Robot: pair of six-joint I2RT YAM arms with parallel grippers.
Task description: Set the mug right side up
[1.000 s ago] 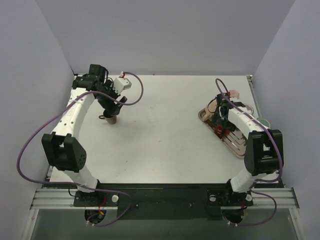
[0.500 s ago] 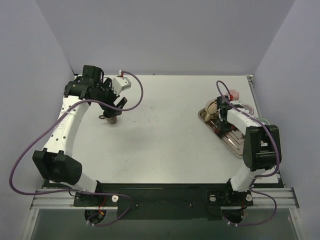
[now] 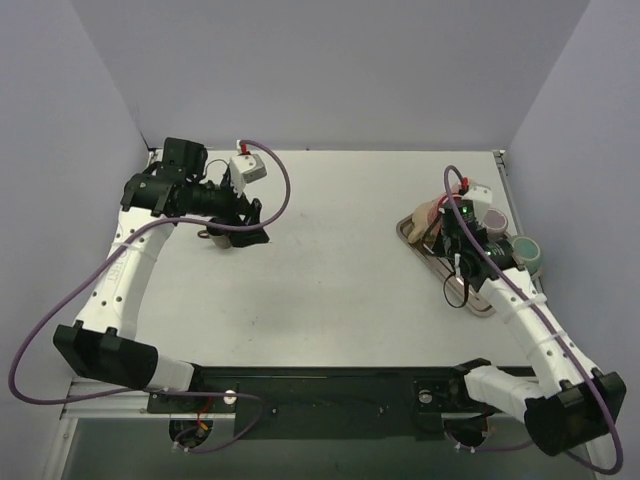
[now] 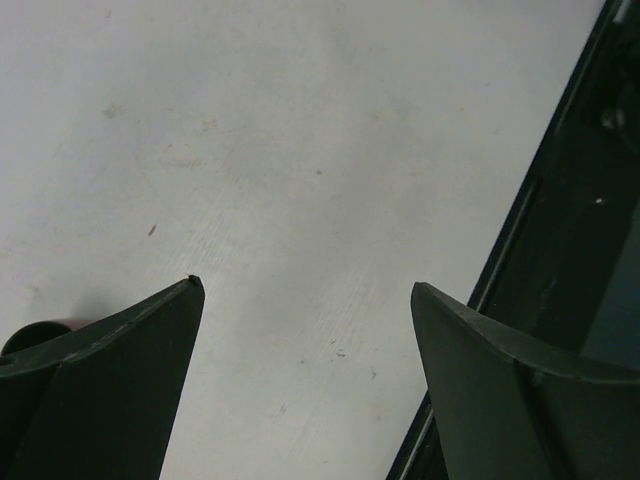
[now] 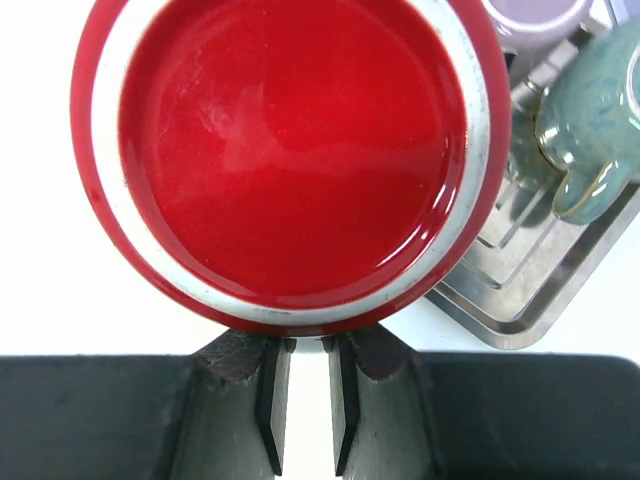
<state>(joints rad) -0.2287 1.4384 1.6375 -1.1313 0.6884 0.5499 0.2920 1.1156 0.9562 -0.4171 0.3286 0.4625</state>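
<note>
The white table (image 3: 330, 290) fills the scene from above, with my two arms rising from its near edge. My left arm (image 3: 125, 275) reaches to the far left corner, and my right arm (image 3: 530, 320) stretches toward the far right. A ribbed metal tray (image 3: 480, 302) lies at an angle on the right side of the table. My right wrist camera shows a red mug (image 5: 290, 150) with a white band on its base. It fills most of that picture and hangs over the bare table and the edge of the tray. A teal mug (image 3: 527, 252) rests at the right side of the tray, and a purple mug (image 3: 492, 218) is just beyond it. A brown mug (image 3: 216, 238) stands on the table at the far left, its handle pointing left. It is too small here to tell which end is up. My left pincer (image 4: 307, 288) sits just to the right of that mug with its fingers spread wide, and only bare table lies between them. My right pincer (image 5: 305, 345) is drawn narrow, its pads closed on the near side of the red mug.
</note>
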